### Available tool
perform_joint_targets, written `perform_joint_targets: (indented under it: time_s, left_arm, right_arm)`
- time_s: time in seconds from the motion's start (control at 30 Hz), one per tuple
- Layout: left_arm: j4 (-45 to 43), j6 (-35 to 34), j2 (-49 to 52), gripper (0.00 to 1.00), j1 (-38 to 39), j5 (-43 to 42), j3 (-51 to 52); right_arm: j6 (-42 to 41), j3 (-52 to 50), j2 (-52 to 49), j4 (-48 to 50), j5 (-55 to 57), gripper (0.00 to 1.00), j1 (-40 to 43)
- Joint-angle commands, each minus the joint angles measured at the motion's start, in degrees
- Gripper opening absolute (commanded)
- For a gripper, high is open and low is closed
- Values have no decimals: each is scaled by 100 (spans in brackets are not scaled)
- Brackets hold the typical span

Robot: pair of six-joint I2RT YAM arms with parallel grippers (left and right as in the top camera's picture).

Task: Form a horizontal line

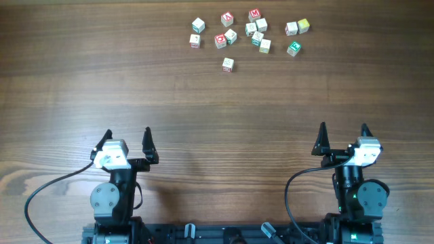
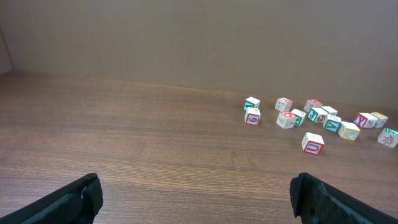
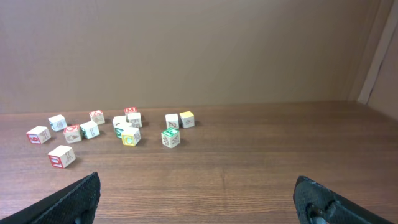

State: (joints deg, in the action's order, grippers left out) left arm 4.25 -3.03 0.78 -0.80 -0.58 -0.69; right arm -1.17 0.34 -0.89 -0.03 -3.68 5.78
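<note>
The brown wooden worktop [image 1: 203, 108] fills the overhead view, and its edges all run out of frame. The left arm [image 1: 112, 196] and right arm [image 1: 359, 193] sit at the near edge, towards the left and right corners. Their bases are cut off at the bottom of the picture, and a black cable [image 1: 41, 193] loops out from the left one. The left gripper [image 1: 127, 133] has its two dark fingers spread wide apart with nothing between them. The right gripper [image 1: 344, 127] is likewise apart and holding nothing. Each wrist view shows only the finger ends poking in at the lower corners, the rest being out of frame. Both grippers are well apart from the letter cubes [image 1: 258, 37], which lie near the far edge, right of centre. There they form a loose scatter at mixed angles, some touching, not yet a straight row. One cube [image 1: 228, 64] sits alone on the near side of the group. A green-faced cube [image 1: 293, 48] and a yellow-faced cube [image 1: 303, 26] lie at the right end, and two pale cubes [image 1: 198, 26] lie at the left end. Several show red faces, but the marks are too small to read from overhead. In the left wrist view the rightmost cube [image 2: 388, 137] sits against the frame edge.
</note>
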Motion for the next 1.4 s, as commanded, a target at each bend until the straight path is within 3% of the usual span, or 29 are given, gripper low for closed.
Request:
perform_joint_targets:
  time_s: [0.0, 0.83, 1.17, 1.37]
  left_arm:
    - [4, 111, -39, 100, -11, -90, 37]
    - [-153, 109, -39, 100, -11, -160, 37]
    - [-619, 63, -39, 100, -9, -1613, 37]
    - [-540, -197, -39, 100, -4, -1657, -13]
  right_arm:
    - [79, -4, 46, 15, -83, 100, -26]
    - [79, -4, 46, 15, -83, 100, -26]
    - [81, -4, 46, 15, -83, 100, -26]
    - [79, -4, 46, 15, -83, 100, -26]
